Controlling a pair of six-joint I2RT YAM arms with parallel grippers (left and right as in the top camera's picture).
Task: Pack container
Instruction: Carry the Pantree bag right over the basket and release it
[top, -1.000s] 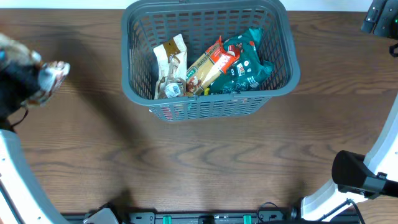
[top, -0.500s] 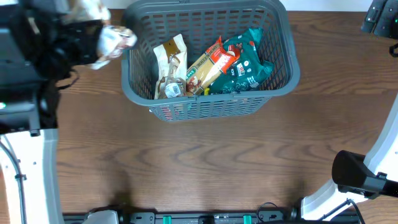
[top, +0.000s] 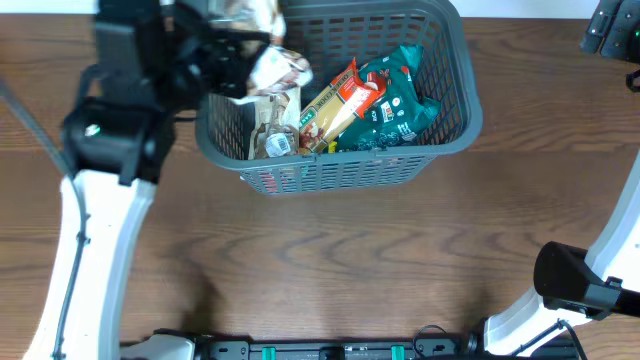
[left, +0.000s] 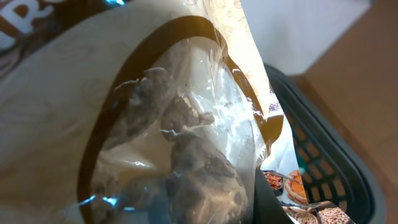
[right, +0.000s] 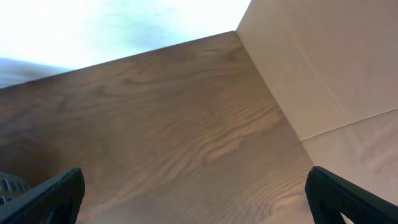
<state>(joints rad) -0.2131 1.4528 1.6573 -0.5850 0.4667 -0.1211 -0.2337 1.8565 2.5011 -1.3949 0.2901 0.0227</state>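
Container (top: 330, 172): far centre of the table (top: 330, 270).
Inside it: left packet (top: 270, 125), middle packet (top: 340, 105), right packet (top: 400, 100), side by side.
Raised packet (top: 275, 68): above the container's far-left corner, held in the left gripper (top: 240, 62).

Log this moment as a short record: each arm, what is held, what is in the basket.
left gripper: shut on a clear-window packet, above the left end of the container
right gripper: open, holds nothing, over the table
container: upright, near the table's far edge
contents: beige packet left, orange packet middle, teal packet right
task state: held packet not yet released
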